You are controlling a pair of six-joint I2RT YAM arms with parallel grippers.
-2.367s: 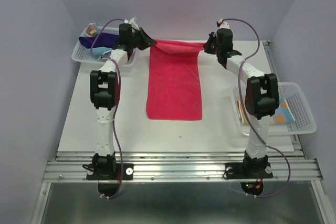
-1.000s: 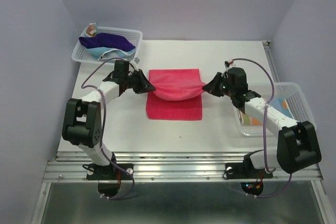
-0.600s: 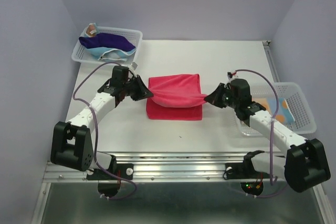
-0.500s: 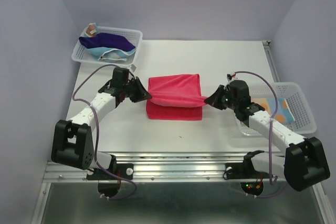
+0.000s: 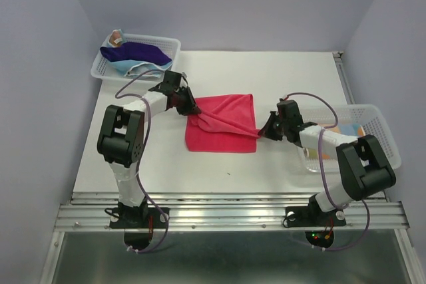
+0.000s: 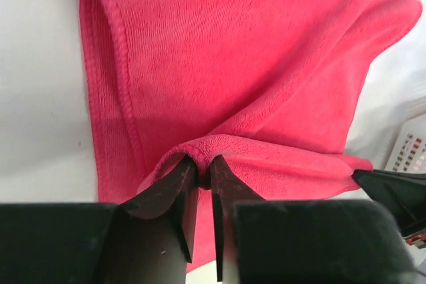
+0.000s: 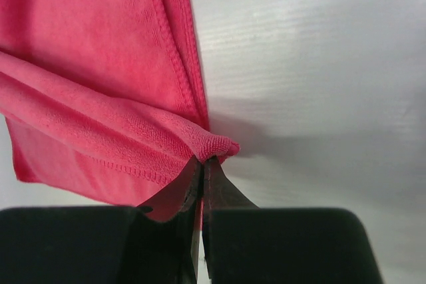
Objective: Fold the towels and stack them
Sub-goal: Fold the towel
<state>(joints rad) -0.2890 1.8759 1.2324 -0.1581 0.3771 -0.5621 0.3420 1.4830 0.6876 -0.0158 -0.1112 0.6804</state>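
Note:
A bright pink towel (image 5: 223,124) lies folded over itself mid-table, its upper layer wrinkled and slack between my two grippers. The left gripper (image 5: 194,114) pinches a fold at its left edge; in the left wrist view the fingertips (image 6: 202,164) grip a ridge of pink towel (image 6: 233,64) with only a thin gap between them. At the right edge, the right gripper (image 5: 261,133) is shut tight on a corner, seen in the right wrist view as jaws (image 7: 202,159) clamping the hemmed tip of the pink towel (image 7: 86,44). A navy towel (image 5: 140,51) and a light blue towel (image 5: 126,66) lie in the back-left basket.
A white mesh basket (image 5: 170,48) stands at the table's back left corner. A second white basket (image 5: 389,147) sits at the right edge, holding an orange patterned towel (image 5: 347,128) that my right arm partly covers. A metal rail runs along the near edge.
Both arms have swung in and lowered the held edge, so the towel's upper layer sags and bunches. The left gripper's tip has shifted toward the near edge; its jaws have eased slightly apart.

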